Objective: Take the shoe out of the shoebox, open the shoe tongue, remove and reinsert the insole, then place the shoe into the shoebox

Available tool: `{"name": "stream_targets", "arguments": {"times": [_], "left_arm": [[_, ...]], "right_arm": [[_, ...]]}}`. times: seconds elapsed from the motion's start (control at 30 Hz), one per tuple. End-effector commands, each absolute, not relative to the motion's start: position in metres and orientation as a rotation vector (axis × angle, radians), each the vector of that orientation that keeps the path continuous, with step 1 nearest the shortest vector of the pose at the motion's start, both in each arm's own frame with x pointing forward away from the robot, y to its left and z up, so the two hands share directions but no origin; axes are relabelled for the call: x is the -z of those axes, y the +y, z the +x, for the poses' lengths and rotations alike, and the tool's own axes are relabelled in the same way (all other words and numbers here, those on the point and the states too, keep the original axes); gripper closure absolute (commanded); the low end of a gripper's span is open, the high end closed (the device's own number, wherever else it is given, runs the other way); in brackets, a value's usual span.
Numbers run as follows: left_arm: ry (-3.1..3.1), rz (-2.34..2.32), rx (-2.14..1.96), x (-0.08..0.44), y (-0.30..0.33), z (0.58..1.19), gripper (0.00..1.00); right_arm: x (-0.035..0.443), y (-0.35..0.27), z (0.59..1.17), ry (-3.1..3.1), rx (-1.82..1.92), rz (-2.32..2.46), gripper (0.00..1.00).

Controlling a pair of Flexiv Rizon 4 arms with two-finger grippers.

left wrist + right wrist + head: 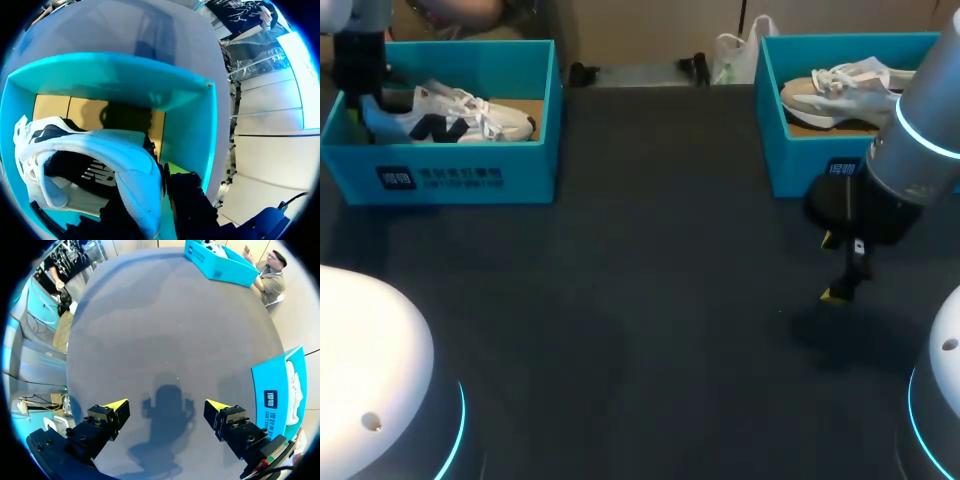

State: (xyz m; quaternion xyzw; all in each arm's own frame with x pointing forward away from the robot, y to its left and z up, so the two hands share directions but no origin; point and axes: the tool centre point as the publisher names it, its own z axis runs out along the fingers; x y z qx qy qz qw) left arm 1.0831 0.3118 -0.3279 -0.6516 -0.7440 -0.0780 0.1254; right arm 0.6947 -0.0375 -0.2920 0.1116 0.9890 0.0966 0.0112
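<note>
Teal cardboard is catching the eye at the far left corner of the table (pixel 650 250), where the left shoebox (pixel 470 178) is sitting with the white and black shoe (pixel 460 115) being lowered into it, sole down above the brown floor of the box, toe pointing toward the middle of the table. The left gripper (pixel 161 205) is reaching down into the box's outer end, right at the heel. From the wrist camera its black fingers (pixel 187 200) are straddling the white heel collar, one on the inside and one on the outside, and they look to be pinching it from both sides, with the outer finger's yellow-green tip showing beside the shoe. Over at the far right corner, the second shoebox (pixel 800 170) is holding a pale shoe (pixel 840 90) with white laces. The right gripper (pixel 166 409) is hanging above the dark table surface just in front of that box, near the right edge, pointing downward, its two yellow-tipped fingers spread wide with nothing between them but its own shadow on the table.
</note>
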Motion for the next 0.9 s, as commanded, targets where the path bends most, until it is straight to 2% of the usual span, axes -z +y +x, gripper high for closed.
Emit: {"name": "stream_targets", "arguments": {"times": [0.03,0.9], "left_arm": [[-2.169,-1.910,0.245,0.325,0.309,1.067,1.00],[-2.184,-1.892,0.147,0.368,0.304,1.061,1.00]], "right_arm": [[0.293,-0.037,0.694,3.083,-0.299,0.348,0.00],[0.293,-0.037,0.694,3.083,-0.299,0.348,0.00]]}}
